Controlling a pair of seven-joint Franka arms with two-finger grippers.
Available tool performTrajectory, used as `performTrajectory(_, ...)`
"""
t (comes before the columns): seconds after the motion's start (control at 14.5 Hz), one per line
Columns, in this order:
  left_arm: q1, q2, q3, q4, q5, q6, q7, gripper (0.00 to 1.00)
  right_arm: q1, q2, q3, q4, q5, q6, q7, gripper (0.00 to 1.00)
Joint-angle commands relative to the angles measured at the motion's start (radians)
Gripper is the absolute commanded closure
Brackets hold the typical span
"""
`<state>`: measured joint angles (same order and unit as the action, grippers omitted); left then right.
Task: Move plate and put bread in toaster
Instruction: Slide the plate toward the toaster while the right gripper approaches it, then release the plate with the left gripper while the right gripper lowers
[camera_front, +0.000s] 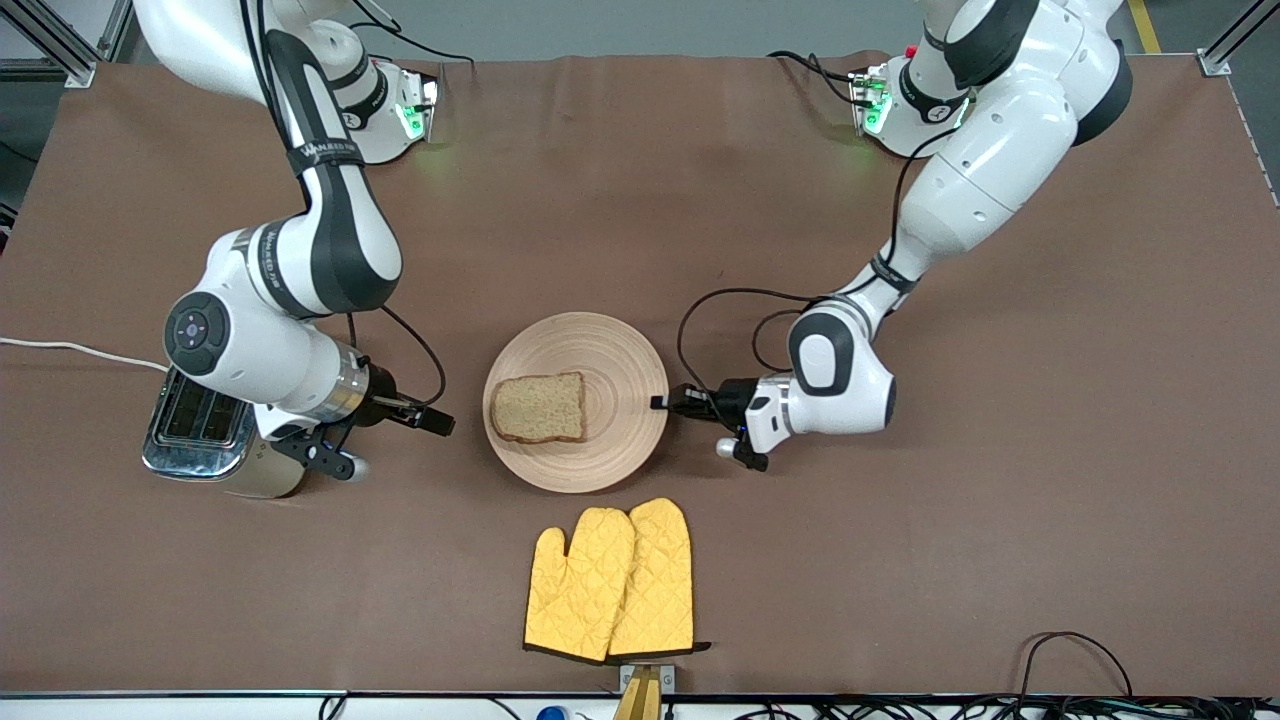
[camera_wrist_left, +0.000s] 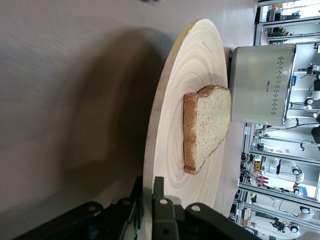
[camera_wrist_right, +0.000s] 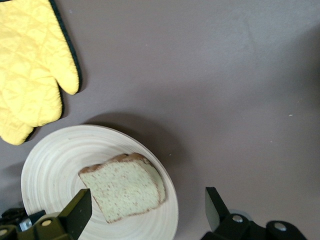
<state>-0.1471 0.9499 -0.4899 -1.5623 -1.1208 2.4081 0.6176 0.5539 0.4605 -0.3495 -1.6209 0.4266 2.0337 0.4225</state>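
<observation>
Left gripper (camera_front: 662, 403) is pinched tight onto the rim of the round, shallow, light wooden plate (camera_front: 620, 365), right of centre in the front view. The left wrist view shows its fingers (camera_wrist_left: 159, 209) straddling the edge. Right gripper (camera_front: 425, 418) hangs with its jaws spread wide and empty, left of the plate and just beside the cream-bodied toaster with the shiny chrome top (camera_front: 195, 430) at the frame's lower left.

Handling guess: the plate looks stiff and light, so an edge pinch should drag it fine, though smooth wood could slip if it tips. The squarish slice of brown wholemeal bread (camera_front: 540, 407) lying flat on the plate looks soft and crumbly. I'd take it gently across two opposite crust edges, where it's firmest.

Count: one plate, one slice, one toaster with two slots, plus a pair of yellow quilted oven mitts (camera_front: 610, 580) at bottom centre.
</observation>
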Motion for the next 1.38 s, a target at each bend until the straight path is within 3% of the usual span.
performTrajectory(0.0, -0.02, 0.0, -0.007, -0.001, -0.059, -0.001, 0.011, 0.99, -0.008, 0.016, 0.006, 0.004, 0.023, 0.003, -0.021, 0.0)
performTrajectory(0.21, -0.026, 0.02, -0.007, -0.005, -0.07, -0.001, 0.014, 0.94, -0.002, 0.047, 0.006, 0.006, 0.024, 0.029, -0.022, 0.0)
performTrajectory(0.35, -0.02, 0.018, -0.006, -0.021, -0.07, -0.001, 0.013, 0.75, 0.006, 0.073, 0.007, 0.009, 0.026, 0.04, -0.022, 0.0)
performTrajectory(0.41, -0.02, 0.017, -0.004, -0.022, -0.068, -0.001, 0.002, 0.43, 0.009, 0.078, 0.007, 0.009, 0.026, 0.042, -0.022, 0.0)
performTrajectory(0.48, -0.014, 0.014, -0.002, -0.028, -0.065, -0.001, 0.002, 0.0, 0.014, 0.081, 0.009, 0.009, 0.024, 0.043, -0.024, 0.0)
performTrajectory(0.83, 0.081, -0.069, 0.005, -0.055, -0.045, -0.004, -0.062, 0.0, 0.099, 0.095, 0.007, 0.004, 0.001, 0.043, -0.044, 0.0)
performTrajectory(0.9, 0.105, -0.091, 0.007, -0.055, -0.019, -0.007, -0.097, 0.0, 0.116, 0.11, 0.006, 0.0, -0.038, 0.052, -0.062, 0.0)
performTrajectory(1.11, 0.214, -0.155, 0.005, -0.052, 0.184, -0.024, -0.24, 0.0, 0.144, 0.119, 0.007, -0.056, -0.163, 0.132, -0.126, 0.0)
performTrajectory(1.31, 0.332, -0.183, -0.002, -0.012, 0.37, -0.151, -0.323, 0.0, 0.136, 0.119, 0.009, -0.114, -0.166, 0.189, -0.245, 0.0)
